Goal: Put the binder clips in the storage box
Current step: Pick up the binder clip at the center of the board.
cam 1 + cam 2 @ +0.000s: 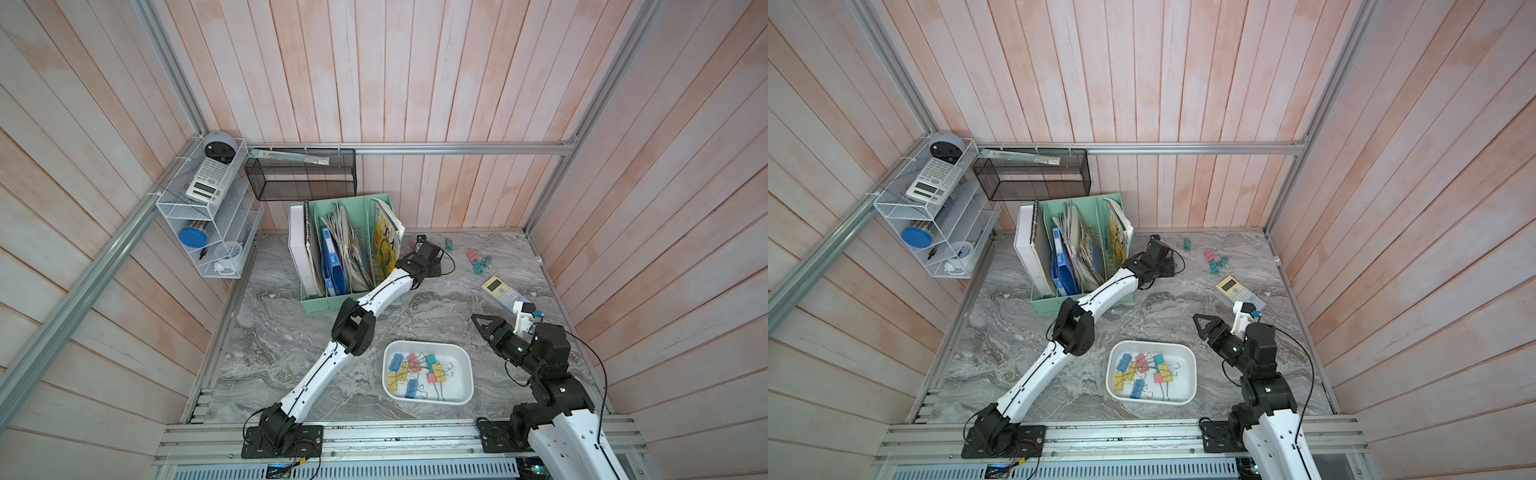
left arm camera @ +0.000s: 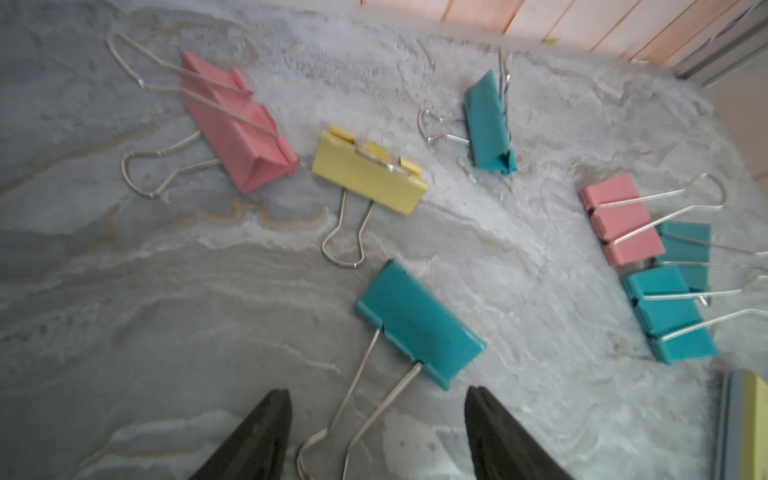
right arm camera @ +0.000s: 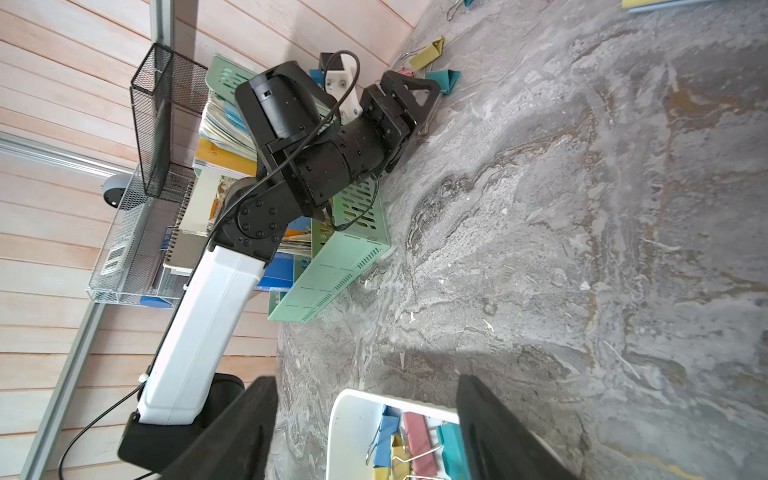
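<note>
On the marble tabletop (image 1: 291, 353), the white storage box (image 1: 455, 386) sits near the front edge, partly filled. Beside it the right gripper (image 3: 365, 380) hangs open and empty. The left gripper (image 2: 378, 392), also open, straddles a teal clip's (image 2: 419, 324) wire handles. About nine binder clips (image 1: 413, 362) lie boxed and seven lie loose at the back, so the job looks roughly half done.

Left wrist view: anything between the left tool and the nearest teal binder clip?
Nothing visible. The open left tool faces the teal folding binder clip with silver wire handles; its handles lie between the fingertips, on bare grey marble-patterned tabletop. The yellow binder clip lies beyond it, not in the way.
</note>
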### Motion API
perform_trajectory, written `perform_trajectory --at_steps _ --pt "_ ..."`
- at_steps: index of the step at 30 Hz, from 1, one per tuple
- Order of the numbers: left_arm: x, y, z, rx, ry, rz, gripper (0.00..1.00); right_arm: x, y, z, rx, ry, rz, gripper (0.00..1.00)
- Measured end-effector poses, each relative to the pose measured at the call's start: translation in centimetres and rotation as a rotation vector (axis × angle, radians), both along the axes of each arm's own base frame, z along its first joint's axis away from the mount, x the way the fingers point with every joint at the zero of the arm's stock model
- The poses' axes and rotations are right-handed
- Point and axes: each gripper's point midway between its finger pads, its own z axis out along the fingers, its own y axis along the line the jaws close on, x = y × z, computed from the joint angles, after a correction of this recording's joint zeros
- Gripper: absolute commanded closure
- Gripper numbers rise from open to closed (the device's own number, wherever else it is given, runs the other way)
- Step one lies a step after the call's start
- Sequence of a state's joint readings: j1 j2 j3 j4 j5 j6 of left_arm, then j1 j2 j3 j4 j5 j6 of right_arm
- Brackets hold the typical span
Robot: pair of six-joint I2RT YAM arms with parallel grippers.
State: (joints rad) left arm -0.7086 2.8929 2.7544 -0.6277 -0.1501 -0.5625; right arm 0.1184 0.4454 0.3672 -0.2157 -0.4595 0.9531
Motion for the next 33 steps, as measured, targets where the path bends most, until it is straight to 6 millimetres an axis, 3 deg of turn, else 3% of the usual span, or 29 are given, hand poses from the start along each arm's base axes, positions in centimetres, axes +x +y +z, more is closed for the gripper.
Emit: perform_trajectory --at_steps 3,4,8,12,17,22,26,31,33 --pt "-0.5 0.3 -0.4 0.051 0.001 -0.002 0.75 -0.2 0.2 0.0 0.002 -0.001 0.014 0.25" --pt "-0.6 0.5 -0.5 0.067 0.003 0.003 0.79 -0.2 0.3 0.0 0.003 0.001 0.018 0.25" --pt "-1.4 1.5 -0.9 0.141 0.024 0.004 0.89 -0.6 0.6 -0.2 0.011 0.013 0.040 0.25" --pt "-2.3 2.4 -1.0 0.192 0.062 -0.005 0.93 -1.1 0.5 0.5 0.020 -0.011 0.042 0.25" --pt "-3.9 2.8 -1.1 0.214 0.133 -0.069 0.95 -1.7 0.4 1.7 0.040 -0.060 0.029 0.25" --pt "-5.8 3.3 -1.1 0.254 0.197 -0.134 0.96 -1.8 0.3 1.7 0.054 -0.050 0.019 0.25" --pt "-8.9 3.9 -1.1 0.346 0.243 -0.192 0.96 -1.9 0.3 1.6 0.061 -0.037 0.016 0.25" --pt "-13.4 4.4 -1.0 0.441 0.283 -0.258 0.81 -1.9 0.3 1.3 0.063 -0.024 0.013 0.25" --pt "-14.7 4.4 -0.7 0.442 0.279 -0.276 0.65 -1.9 0.2 1.2 0.061 -0.020 0.011 0.25"
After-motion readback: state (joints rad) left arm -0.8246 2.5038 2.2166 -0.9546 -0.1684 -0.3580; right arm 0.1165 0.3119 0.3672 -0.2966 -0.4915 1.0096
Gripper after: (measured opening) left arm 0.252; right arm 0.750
